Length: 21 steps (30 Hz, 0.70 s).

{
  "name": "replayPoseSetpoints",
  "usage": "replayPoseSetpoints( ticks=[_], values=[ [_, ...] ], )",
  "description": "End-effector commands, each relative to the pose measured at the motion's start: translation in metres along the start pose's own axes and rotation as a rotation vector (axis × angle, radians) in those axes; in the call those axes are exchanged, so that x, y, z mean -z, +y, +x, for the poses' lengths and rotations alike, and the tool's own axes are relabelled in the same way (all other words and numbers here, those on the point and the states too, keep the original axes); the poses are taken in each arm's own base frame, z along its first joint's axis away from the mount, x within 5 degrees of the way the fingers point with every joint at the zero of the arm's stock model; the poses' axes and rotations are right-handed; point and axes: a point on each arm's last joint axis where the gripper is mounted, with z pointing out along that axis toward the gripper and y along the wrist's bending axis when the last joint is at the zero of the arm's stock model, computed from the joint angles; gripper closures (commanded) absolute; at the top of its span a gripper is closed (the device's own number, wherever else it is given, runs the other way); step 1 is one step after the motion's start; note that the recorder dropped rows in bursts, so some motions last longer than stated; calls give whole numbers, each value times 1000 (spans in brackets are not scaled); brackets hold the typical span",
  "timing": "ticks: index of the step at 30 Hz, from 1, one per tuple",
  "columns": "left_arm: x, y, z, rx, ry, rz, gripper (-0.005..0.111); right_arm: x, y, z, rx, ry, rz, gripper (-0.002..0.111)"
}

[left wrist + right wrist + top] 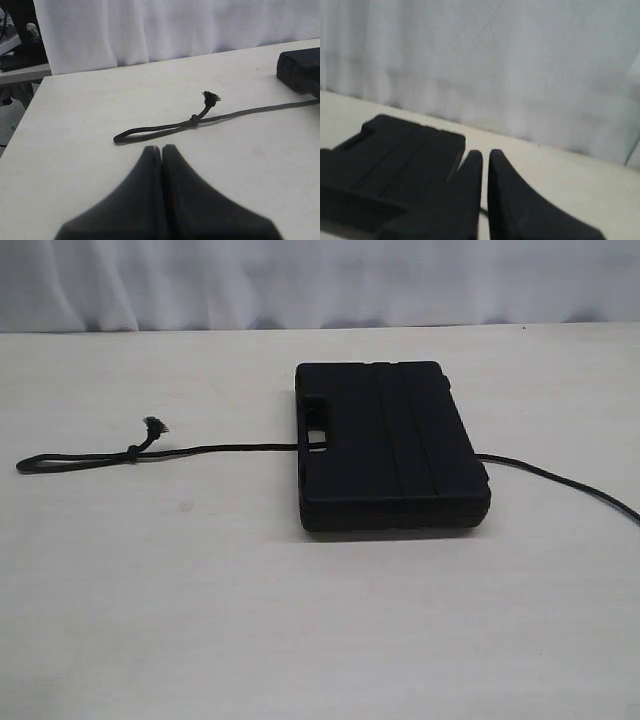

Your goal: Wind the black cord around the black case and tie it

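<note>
Black cord [220, 448] lies flat, apparently passing beneath ribbed black case [400, 440].

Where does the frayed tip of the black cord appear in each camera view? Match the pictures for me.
Exterior view: the frayed tip lies left of the black case, just above the knot.
Left wrist view: the frayed tip rises just past the knot, towards the black case.
Right wrist view: not in it.
Shared landmark: the black case, in all three.
</note>
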Motion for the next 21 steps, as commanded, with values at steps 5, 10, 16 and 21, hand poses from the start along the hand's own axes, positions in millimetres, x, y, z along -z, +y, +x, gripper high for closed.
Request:
replayPoseSetpoints(
  ticks=[5,10,16,21],
  values=[
    [0,0,0,9,-11,0,107,19,1,-54,-333,-644,-121,104],
    [0,0,0,9,-11,0,107,23,-5,-77,-518,-626,-162,104],
    [0,0,0,9,-11,0,107,25,-29,-131,-326,-197,57,103],
    [0,0,0,9,-11,0,107,5,-45,-164,-278,125,162,86]
  ],
)
